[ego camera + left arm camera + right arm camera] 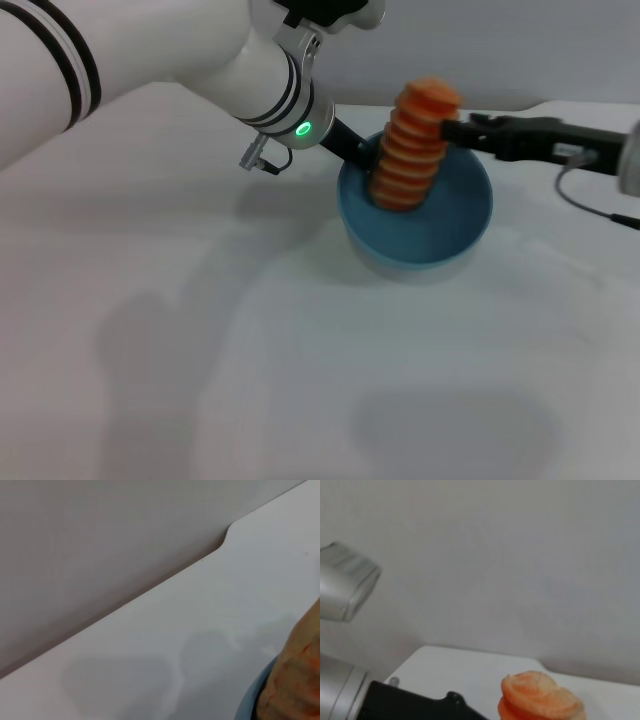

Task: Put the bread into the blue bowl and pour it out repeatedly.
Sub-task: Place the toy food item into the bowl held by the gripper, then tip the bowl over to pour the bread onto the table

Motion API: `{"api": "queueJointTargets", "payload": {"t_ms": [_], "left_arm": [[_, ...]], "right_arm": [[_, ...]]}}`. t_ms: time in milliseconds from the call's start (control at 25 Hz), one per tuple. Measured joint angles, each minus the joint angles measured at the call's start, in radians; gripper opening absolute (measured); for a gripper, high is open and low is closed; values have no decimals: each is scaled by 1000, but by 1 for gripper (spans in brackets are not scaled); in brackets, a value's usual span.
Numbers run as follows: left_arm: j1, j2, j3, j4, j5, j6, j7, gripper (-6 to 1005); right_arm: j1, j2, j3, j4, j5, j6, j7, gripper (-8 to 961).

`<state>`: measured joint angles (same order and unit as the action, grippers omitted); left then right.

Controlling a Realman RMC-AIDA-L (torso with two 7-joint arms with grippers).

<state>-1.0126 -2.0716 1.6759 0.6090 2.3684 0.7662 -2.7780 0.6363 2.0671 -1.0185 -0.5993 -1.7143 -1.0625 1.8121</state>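
White matte tabletop [200, 380] fills the near field, nothing on it except soft arm shadows.

Mid-field: blue bowl [455, 235], round, deep, smooth light-blue, glossy inside, sitting flat on the table. Bread [412, 145] stands on end inside it: lower end down in the bowl's well, upper end well above the rim, leaning slightly toward the far side. So its long axis is near vertical, not lying across the bowl. Ridged orange-and-cream stack; looks soft and slightly compressible, probably foam or rubber rather than real crust.

Key relation: right gripper [455, 128] reaches in horizontally from the robot's right and meets the bread near its top end, roughly square to the long axis. Dark fingers appear to be opening at the upper ridges. The contact side is hidden behind the loaf, so that's a best read. Right wrist view shows only the bread's rounded top cap [540, 700].

Left gripper [358, 150] comes in from the left at the bowl's far-left rim, dark finger angled down onto or just inside the edge. Looks like it's bracing or gripping the rim, but I can't tell whether the fingers are closed. Left wrist view catches only a sliver of bowl rim [246, 706] with bread beside it.

Judgement: right arm owns the bread and left is nearer the bowl, so release first, then tip from the left.

Far: plain grey wall [500, 50].
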Motion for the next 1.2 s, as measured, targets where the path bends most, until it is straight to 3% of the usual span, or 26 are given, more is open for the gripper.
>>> {"api": "queueJointTargets", "payload": {"t_ms": [240, 400, 600, 880, 1200], "left_arm": [[1, 1, 0, 0, 0, -13, 0, -1], [2, 2, 1, -12, 0, -35, 1, 0], [-7, 5, -2, -50, 1, -70, 10, -2], [-28, 6, 2, -51, 8, -114, 15, -1], [-74, 3, 64, -50, 9, -221, 52, -1]], "right_arm": [[-45, -7, 35, -58, 2, -36, 14, 572], [-127, 4, 107, -163, 32, -49, -3, 573], [-191, -1, 228, -183, 73, -59, -73, 573], [-252, 2, 365, -123, 74, -49, -214, 574], [-298, 2, 515, 13, 78, -27, -384, 572]]}}
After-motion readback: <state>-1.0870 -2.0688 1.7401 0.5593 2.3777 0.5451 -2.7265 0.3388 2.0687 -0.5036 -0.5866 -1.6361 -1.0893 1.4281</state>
